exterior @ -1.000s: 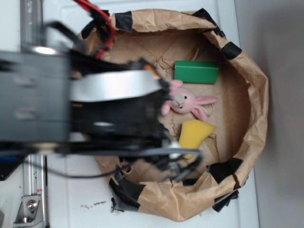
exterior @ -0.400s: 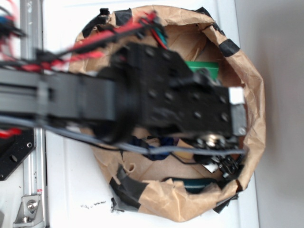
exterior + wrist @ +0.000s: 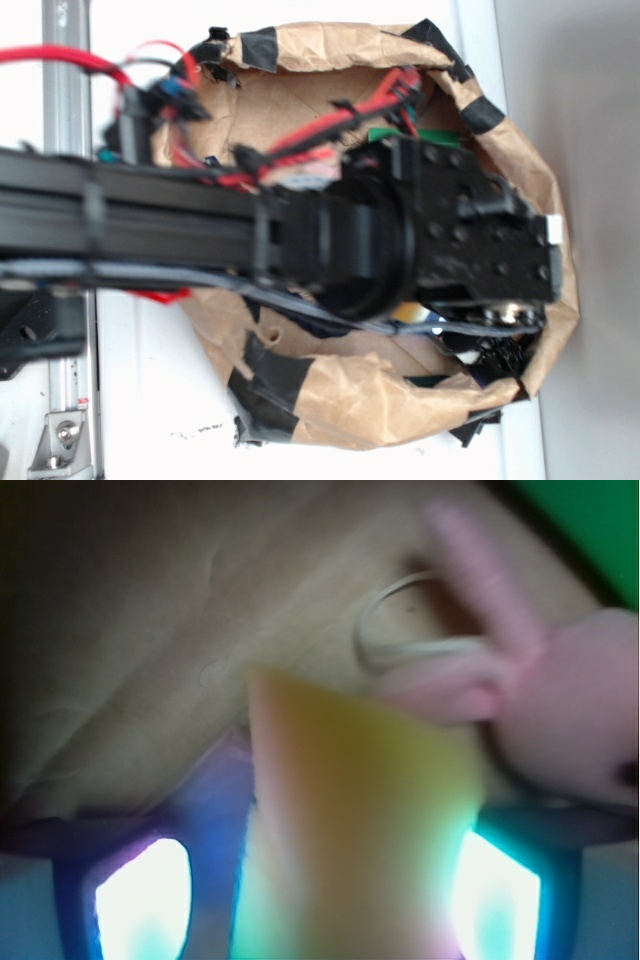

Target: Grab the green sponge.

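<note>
The green sponge shows only as a thin sliver (image 3: 432, 137) behind my arm in the exterior view, and as a blurred green corner (image 3: 590, 525) at the top right of the wrist view. My gripper (image 3: 315, 900) is low inside the paper bag, open, with its lit fingers (image 3: 140, 900) on either side of the yellow wedge sponge (image 3: 350, 790). The pink plush bunny (image 3: 580, 710) lies between the yellow wedge and the green sponge. The green sponge is well apart from the gripper. In the exterior view the arm hides the gripper itself.
The brown paper bag (image 3: 330, 400) with black tape patches walls in all the objects; its floor (image 3: 180, 630) shows to the left of the gripper. My black arm (image 3: 400, 250) and red cables (image 3: 330, 130) span the bag. A metal rail (image 3: 65, 90) runs along the left.
My arm has swung across and reached farther right over the bag. It now covers the bunny, most of the yellow wedge and nearly all of the green sponge.
</note>
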`<act>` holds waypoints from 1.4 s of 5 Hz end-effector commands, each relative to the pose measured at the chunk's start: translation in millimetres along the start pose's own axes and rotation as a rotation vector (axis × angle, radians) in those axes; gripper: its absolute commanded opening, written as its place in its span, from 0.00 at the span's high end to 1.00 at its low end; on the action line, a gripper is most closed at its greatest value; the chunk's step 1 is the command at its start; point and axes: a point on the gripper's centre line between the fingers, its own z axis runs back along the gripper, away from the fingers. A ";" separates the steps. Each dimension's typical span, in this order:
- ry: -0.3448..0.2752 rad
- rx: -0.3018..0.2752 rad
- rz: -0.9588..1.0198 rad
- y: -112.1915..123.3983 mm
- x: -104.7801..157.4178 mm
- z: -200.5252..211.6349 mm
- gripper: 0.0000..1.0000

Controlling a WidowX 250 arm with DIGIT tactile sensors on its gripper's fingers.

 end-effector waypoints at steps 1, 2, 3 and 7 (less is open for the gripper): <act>-0.088 -0.062 -0.165 -17.4 -1.6 33.8 1.00; -0.145 -0.144 -0.256 4.8 -2.8 85.2 1.00; -0.146 -0.241 -0.298 44.8 -7.6 134.5 1.00; -0.250 0.014 -0.640 82.3 -6.6 173.2 1.00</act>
